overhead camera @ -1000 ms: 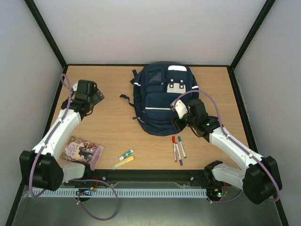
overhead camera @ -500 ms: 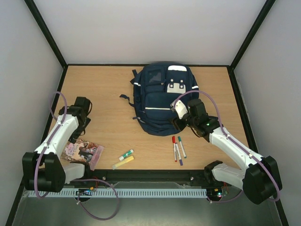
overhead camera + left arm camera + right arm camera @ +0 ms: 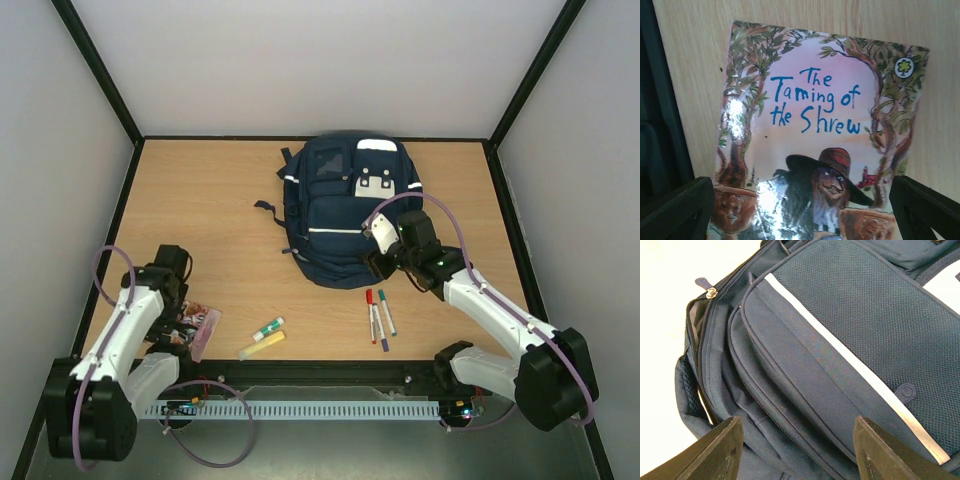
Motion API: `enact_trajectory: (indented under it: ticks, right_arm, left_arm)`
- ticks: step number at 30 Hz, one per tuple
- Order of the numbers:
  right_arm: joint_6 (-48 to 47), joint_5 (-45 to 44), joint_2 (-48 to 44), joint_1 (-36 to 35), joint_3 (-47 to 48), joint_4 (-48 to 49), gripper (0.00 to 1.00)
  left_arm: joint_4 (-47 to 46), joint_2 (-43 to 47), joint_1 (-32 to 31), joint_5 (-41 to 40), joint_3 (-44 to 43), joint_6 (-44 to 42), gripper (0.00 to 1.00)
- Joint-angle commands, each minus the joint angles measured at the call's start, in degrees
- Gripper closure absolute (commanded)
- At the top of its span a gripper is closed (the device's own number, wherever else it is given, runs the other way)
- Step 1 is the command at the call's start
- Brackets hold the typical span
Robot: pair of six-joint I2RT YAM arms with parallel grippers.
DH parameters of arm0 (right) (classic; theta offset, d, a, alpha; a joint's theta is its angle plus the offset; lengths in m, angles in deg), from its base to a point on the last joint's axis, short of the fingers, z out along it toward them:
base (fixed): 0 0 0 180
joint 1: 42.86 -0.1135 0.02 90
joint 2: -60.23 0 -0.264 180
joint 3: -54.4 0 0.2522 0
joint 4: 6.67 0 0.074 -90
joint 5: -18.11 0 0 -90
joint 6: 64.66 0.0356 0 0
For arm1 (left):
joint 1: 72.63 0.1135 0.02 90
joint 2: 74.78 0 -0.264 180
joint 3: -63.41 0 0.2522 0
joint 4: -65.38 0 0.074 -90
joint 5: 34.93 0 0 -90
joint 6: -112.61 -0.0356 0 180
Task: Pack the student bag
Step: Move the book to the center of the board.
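The navy student bag (image 3: 340,205) lies flat at the back centre of the table, with white stripes and a grey-white patch. My right gripper (image 3: 378,262) is open over its near right corner; the wrist view shows the bag's zip pocket (image 3: 805,365) between the fingertips (image 3: 722,450). My left gripper (image 3: 178,322) is open just above a picture book, "The Taming of the Shrew" (image 3: 815,130), which lies at the front left (image 3: 200,325). The book fills the left wrist view, with both fingertips (image 3: 680,210) low at the corners.
Three markers (image 3: 378,315) lie in front of the bag at the right. A green-capped glue stick (image 3: 267,328) and a yellow highlighter (image 3: 262,345) lie near the front edge. A black frame (image 3: 120,230) borders the table.
My left arm has swung from the far left back toward the front left and come down over the book. The right arm has barely moved.
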Motion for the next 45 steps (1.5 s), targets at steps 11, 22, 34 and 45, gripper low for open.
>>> enact_trajectory:
  ticks: [11,22,34,45]
  right_arm:
    - [-1.1,0.6,2.9,0.1,1.4,-2.6,0.38]
    - [-1.6,1.1,4.3,0.2,1.7,-3.2,0.38]
    - [-1.7,1.4,5.7,0.2,2.0,-3.9,0.38]
    - [-1.5,2.0,5.6,0.2,2.2,-4.3,0.38]
  left_arm:
    - [-5.3,5.2,0.4,9.3,8.7,6.8,0.01]
    - [-25.6,-3.0,-1.5,14.9,11.7,0.0,0.04]
    - [-41.8,-24.8,-12.7,17.8,5.3,-5.0,0.04]
    - [-41.0,-34.6,-23.3,14.4,-10.4,-18.5,0.04]
